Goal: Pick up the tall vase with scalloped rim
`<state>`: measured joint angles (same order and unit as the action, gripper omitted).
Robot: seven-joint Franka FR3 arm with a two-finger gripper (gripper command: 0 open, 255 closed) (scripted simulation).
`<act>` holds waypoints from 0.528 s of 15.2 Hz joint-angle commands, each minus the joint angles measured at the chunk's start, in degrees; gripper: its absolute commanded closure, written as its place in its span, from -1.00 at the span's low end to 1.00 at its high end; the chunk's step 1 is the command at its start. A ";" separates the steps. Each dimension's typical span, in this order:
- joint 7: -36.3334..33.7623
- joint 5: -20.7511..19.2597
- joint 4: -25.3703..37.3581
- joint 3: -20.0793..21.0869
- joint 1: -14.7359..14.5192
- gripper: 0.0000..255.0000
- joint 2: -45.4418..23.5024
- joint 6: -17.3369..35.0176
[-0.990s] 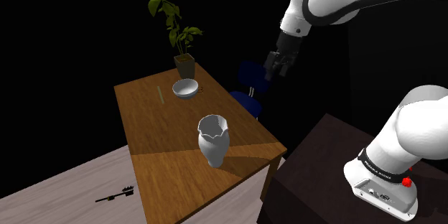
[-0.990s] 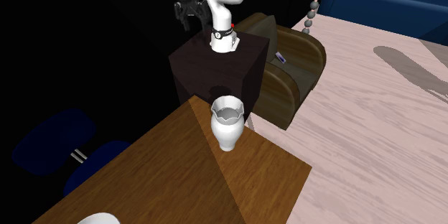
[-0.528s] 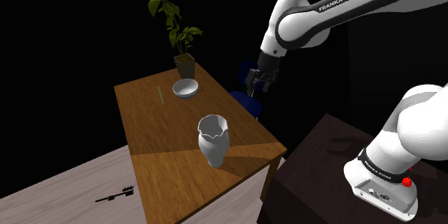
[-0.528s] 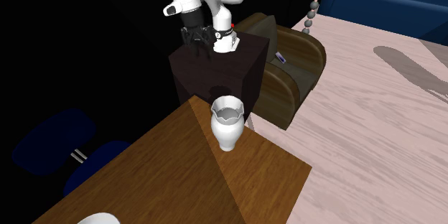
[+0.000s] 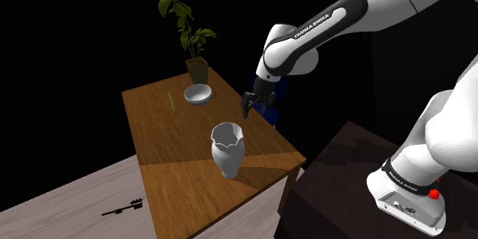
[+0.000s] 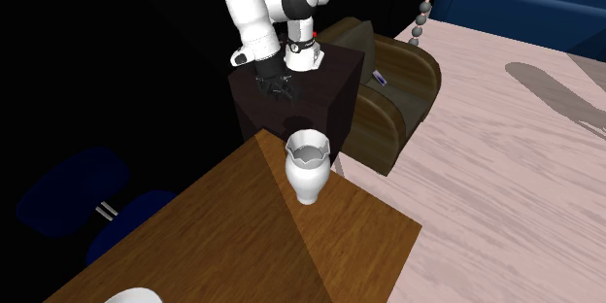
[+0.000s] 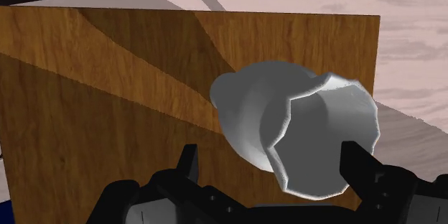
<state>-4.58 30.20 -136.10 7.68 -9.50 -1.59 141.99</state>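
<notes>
Approach step: my tool (image 5: 249,111), released and empty, hangs apart from the white vase (image 5: 227,149) near the desk (image 5: 161,130) edge; next I should descend and straddle its body.

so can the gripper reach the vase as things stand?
Probably yes: the gripper hangs off to one side of the vase, its fingers open, and nothing stands between the two.

"FRANKA EMIKA" in white capitals, on the dark band of the arm (image 5: 314,26), shoulder view
</notes>
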 commanded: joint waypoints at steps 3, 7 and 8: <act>0.79 4.05 4.98 1.42 -1.05 -1.00 -8.87 3.95; 1.68 6.44 8.53 2.44 -1.44 -1.00 -14.82 6.39; 2.15 6.80 8.57 2.57 -1.39 -1.00 -15.48 6.97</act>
<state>-2.74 36.58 -127.83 10.06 -10.84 -16.18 148.34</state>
